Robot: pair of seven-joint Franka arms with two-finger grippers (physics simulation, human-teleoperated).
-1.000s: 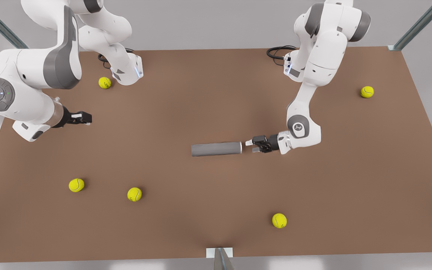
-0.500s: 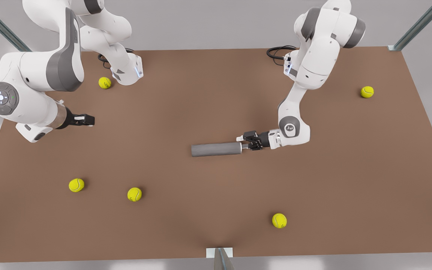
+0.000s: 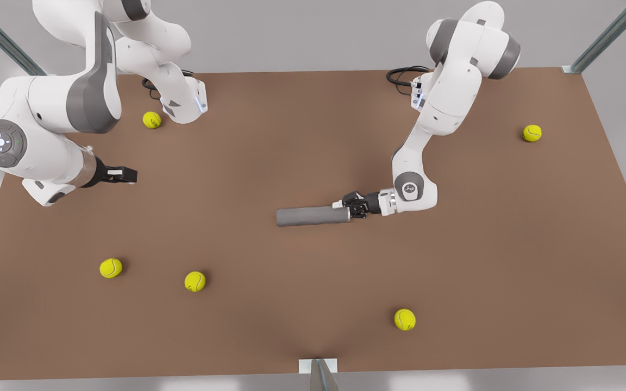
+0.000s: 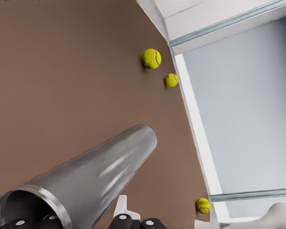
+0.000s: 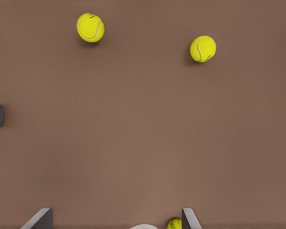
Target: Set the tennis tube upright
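Brown and matte, the desk (image 3: 313, 136) filled the enclosure, with pale walls and metal posts at its corners. Two white Franka arms were mounted along its far edge. The arm at the front view's left waited above the desk's left edge; its tool, the right gripper (image 3: 126, 175), hung over bare desk with its fingers (image 5: 42, 219) spread wide apart and nothing between them. The other arm reached down toward the middle of the desk, where the left gripper (image 3: 345, 209) sat at the rimmed end of the tennis tube (image 3: 313, 215). In the left wrist view its fingertips (image 4: 120, 209) flanked the silver rim, but whether they pinched the tube (image 4: 90, 183) could not be told. The tube lay flat on its side near the desk's centre, roughly parallel to the near edge. Five tennis balls (image 3: 195, 281) lay scattered well apart from it: three toward the near edge, one by the far left arm base, one near the right edge.
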